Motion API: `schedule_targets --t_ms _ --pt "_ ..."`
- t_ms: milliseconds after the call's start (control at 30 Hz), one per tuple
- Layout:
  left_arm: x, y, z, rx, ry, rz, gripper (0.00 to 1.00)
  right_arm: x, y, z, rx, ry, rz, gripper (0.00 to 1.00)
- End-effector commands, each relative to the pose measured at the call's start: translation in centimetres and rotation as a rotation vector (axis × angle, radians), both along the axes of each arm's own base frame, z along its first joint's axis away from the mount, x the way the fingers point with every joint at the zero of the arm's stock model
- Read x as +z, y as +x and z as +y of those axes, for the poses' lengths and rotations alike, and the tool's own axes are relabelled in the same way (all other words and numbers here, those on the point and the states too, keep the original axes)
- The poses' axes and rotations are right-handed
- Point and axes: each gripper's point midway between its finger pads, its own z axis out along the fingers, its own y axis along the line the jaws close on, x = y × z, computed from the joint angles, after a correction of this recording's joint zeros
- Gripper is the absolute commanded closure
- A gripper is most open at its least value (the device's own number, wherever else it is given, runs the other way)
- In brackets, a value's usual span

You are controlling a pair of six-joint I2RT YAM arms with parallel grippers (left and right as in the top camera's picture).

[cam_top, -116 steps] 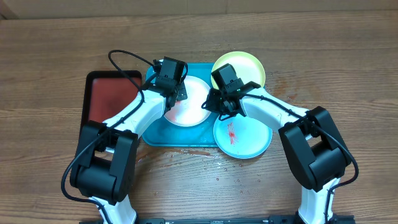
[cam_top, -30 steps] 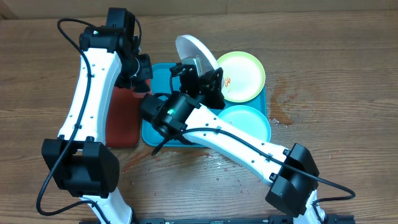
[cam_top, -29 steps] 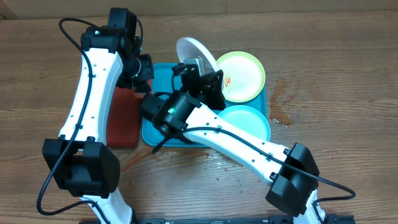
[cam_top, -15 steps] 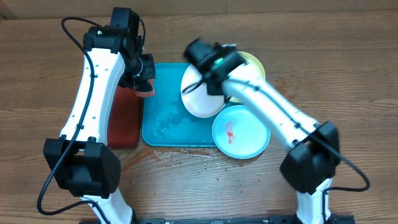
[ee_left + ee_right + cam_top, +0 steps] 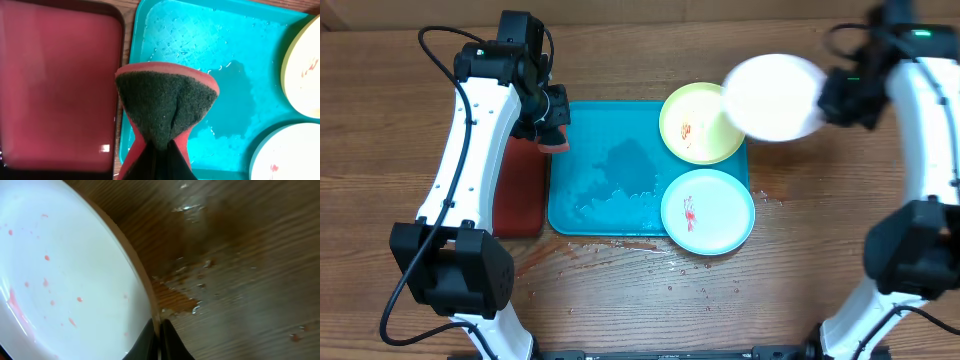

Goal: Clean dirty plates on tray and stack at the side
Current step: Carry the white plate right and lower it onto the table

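Note:
The turquoise tray [image 5: 610, 180] lies mid-table, wet, and also shows in the left wrist view [image 5: 200, 65]. The yellow-green plate [image 5: 692, 125] and the light blue plate [image 5: 708, 210], both with red smears, rest on the tray's right side. My right gripper [image 5: 828, 100] is shut on the rim of the white plate [image 5: 772, 97], held in the air right of the tray; the right wrist view shows the gripper [image 5: 159, 327] and the plate [image 5: 65, 280] with faint red specks. My left gripper [image 5: 552, 135] is shut on a red sponge with a dark scouring face [image 5: 167, 102], over the tray's left edge.
A dark red black-rimmed tray [image 5: 510, 190] lies left of the turquoise tray and shows in the left wrist view [image 5: 55, 85]. Water drops and a damp patch mark the wood [image 5: 190, 295] under the white plate and in front of the tray.
My right arm has swung far to the right, carrying the white plate off the tray and over the table's right side. My left arm with the sponge has risen and moved a little to the left.

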Motion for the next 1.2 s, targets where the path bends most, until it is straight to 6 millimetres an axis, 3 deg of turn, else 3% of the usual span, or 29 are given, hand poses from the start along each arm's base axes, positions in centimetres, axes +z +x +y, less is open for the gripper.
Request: schedule_targets --t_ms 0,100,200,433,600,900,1033,1167 --pt "1.3 0.5 -0.5 0.002 0.001 -0.042 0.96 2.2 -0.8 -4.4 -0.079 0.029 -0.073 0.96" --pt "1.3 0.5 -0.5 0.002 0.001 -0.042 0.96 1.1 -2.3 -7.8 -0.170 0.036 -0.041 0.96" --pt "1.3 0.6 -0.5 0.003 0.000 -0.044 0.96 -1.7 -4.5 -10.3 -0.250 0.059 0.023 0.96" --pt "1.4 1.0 -0.6 0.017 -0.006 -0.060 0.96 -7.6 -5.2 -9.8 -0.291 -0.008 0.105 0.96" --pt "1.4 0.9 -0.7 0.012 -0.006 -0.058 0.96 -12.1 -6.5 -7.6 -0.276 -0.027 0.170 0.96" --pt "1.5 1.1 -1.1 0.004 -0.008 -0.069 0.96 -14.3 -7.8 -6.6 -0.252 -0.021 0.204 0.96" --pt "1.5 1.0 -1.6 -0.007 -0.008 -0.069 0.96 -14.1 -8.3 -5.7 -0.237 -0.003 0.229 0.83" --pt "1.5 0.9 -2.1 -0.020 -0.008 -0.069 0.96 -12.2 -8.3 -5.4 -0.230 0.005 0.219 0.78"
